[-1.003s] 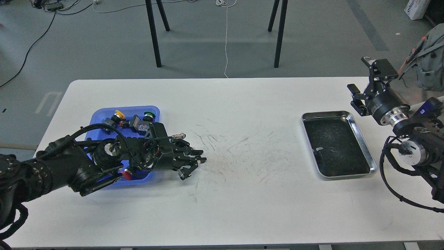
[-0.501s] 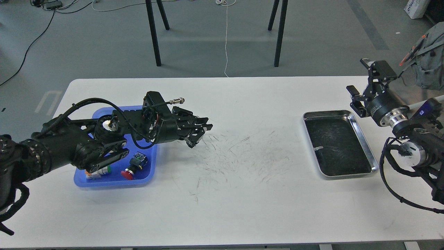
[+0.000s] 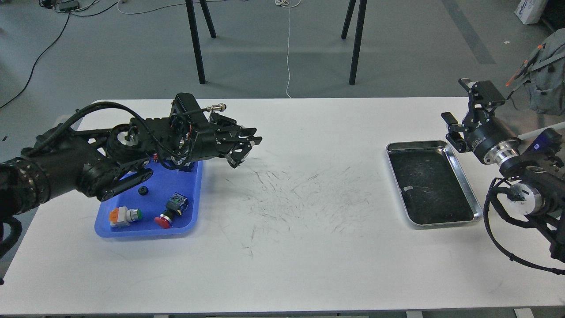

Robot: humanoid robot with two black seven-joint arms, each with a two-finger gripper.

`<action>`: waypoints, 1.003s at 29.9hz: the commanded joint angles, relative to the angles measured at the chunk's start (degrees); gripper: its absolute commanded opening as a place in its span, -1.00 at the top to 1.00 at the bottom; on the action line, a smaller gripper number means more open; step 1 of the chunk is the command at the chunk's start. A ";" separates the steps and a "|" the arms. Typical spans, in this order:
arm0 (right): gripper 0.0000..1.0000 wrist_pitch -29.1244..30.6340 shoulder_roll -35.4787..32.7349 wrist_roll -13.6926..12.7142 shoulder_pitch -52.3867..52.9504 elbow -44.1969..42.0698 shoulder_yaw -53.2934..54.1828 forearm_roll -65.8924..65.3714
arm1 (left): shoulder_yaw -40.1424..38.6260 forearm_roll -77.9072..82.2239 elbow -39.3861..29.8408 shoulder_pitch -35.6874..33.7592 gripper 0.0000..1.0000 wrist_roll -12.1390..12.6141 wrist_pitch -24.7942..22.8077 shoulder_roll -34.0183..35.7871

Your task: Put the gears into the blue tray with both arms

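Gear inside blue tray

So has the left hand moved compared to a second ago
Yes. The left hand has moved toward the far edge of the table: a second ago it was level with the near end of the blue tray, now the far end.

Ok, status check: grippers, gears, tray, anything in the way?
Left gripper off the table, right of the blue tray, nothing seen held. Right gripper open near the steel tray. One gear in blue tray among switches. Nothing blocking.
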 commanded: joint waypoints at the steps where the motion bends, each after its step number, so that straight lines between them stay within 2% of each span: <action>1: -0.96 0.00 0.06 0.00 -0.05 -0.01 0.09 0.00 | 0.17 2.53 0.23 -0.18 0.52 0.02 -0.19 1.94; 11: -0.96 0.00 0.06 0.00 -0.14 -0.01 0.09 0.00 | 5.27 3.85 0.23 -0.18 0.51 0.02 -0.19 5.28; 30: -0.96 0.27 0.15 0.00 0.04 -0.10 0.09 -0.17 | 10.37 8.33 0.23 1.14 0.50 0.02 -0.19 11.52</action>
